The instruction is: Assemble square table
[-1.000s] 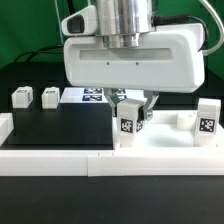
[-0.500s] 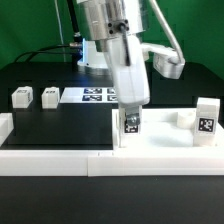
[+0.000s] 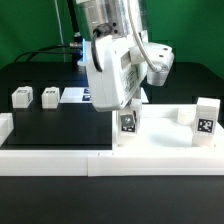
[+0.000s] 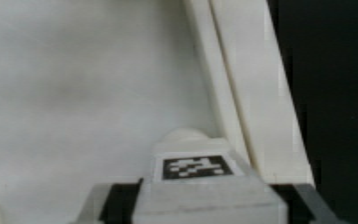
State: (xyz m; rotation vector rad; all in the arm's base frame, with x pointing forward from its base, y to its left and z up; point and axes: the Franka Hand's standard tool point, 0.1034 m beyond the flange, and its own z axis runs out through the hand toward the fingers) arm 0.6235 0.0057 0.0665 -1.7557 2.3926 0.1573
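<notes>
The white square slab (image 3: 170,138) lies flat at the exterior view's right, against the low border wall. My gripper (image 3: 128,110) is shut on a white block leg (image 3: 128,123) with a tag, held upright at the slab's near-left corner. In the wrist view the leg (image 4: 201,180) sits between the dark fingers (image 4: 115,200) of the gripper (image 4: 202,208), over the slab (image 4: 87,80). Another tagged leg (image 3: 207,118) stands on the slab's right side. Two more legs (image 3: 21,97) (image 3: 49,96) lie on the black table at the left.
The marker board (image 3: 80,95) lies flat behind the arm. The long white border wall (image 3: 60,162) runs along the front, with an end piece (image 3: 5,126) at the left. A small white lump (image 3: 183,117) sits on the slab near the right leg.
The gripper has turned about its vertical axis, from broadside to edge-on to part-turned. The held leg has stayed at the same corner of the slab.
</notes>
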